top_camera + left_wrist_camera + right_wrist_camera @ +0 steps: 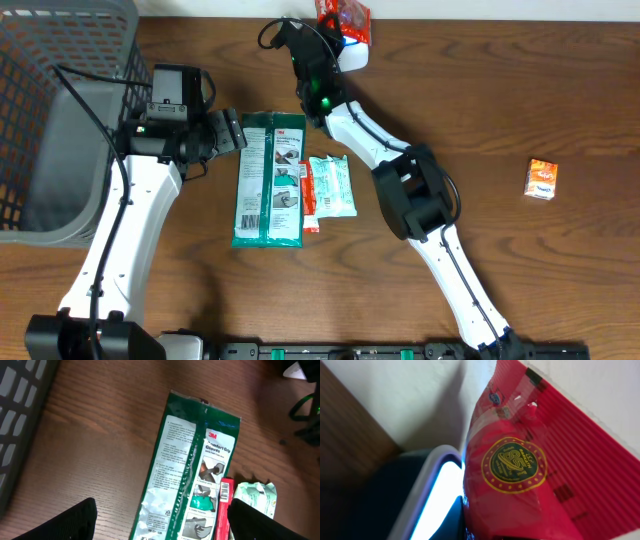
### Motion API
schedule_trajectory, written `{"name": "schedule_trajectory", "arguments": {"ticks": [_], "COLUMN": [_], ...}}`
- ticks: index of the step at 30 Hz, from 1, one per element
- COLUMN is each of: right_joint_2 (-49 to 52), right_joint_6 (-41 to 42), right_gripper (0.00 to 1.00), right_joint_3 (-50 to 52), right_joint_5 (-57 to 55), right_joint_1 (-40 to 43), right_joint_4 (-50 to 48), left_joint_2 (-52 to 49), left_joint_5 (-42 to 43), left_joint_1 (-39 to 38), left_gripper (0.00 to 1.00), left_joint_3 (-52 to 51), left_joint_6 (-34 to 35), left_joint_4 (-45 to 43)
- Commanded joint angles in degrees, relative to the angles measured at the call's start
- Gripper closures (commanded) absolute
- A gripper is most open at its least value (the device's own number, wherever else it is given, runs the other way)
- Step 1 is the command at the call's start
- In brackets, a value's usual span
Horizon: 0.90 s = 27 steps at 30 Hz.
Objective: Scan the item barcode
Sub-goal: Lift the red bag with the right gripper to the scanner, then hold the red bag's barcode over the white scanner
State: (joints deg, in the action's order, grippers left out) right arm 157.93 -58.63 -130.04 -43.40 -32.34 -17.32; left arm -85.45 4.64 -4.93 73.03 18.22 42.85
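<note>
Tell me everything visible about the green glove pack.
The green glove pack is a flat, glossy plastic pouch, green with white panels, printed 3M Comfort Grip Gloves, with small text, photos and a crimped seam down its middle. It lies flat on the wooden table, long axis toward the robot. A slim red packet lies against its right edge. The open left pincer sits beside its far left corner, not gripping it.

I count two arms at the counter, one grey basket far left, one green glove pack mid-counter, one slim red packet and one pale green packet just right of it, one small orange box at the right, one red bag and one white device at the far edge
</note>
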Motion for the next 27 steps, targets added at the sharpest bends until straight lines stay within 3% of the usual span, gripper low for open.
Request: {"name": "schedule_trajectory", "arguments": {"ticks": [1, 10, 17, 22, 27], "right_joint_2": [-0.31, -0.31, -0.31, -0.31, -0.31], "right_joint_6": [9.03, 20.33, 22.03, 29.99, 30.34], "right_gripper": [0.99, 0.99, 0.99, 0.99, 0.99], "right_joint_3": [-1.11, -1.11, -1.11, -1.11, -1.11], "right_joint_5": [0.83, 2.93, 4.24, 2.49, 1.18], "right_joint_1": [-1.31, -1.22, -0.87, 0.15, 0.92], "right_joint_4": [0.46, 1.64, 3.02, 2.58, 2.60], "left_joint_2": [-0.42, -0.39, -0.39, -0.39, -0.39], "left_joint_5": [0.31, 0.31, 0.31, 0.31, 0.31], "left_joint_1": [0.15, 0.15, 0.15, 0.15, 0.15], "left_gripper": [0.16, 0.16, 0.16, 0.16, 0.16], "left_joint_3": [-0.04, -0.04, -0.04, -0.04, -0.04], "left_joint_6": [0.33, 0.33, 0.33, 0.33, 0.33], "left_joint_4": [-0.02, 0.00, 0.00, 0.00, -0.02]}}
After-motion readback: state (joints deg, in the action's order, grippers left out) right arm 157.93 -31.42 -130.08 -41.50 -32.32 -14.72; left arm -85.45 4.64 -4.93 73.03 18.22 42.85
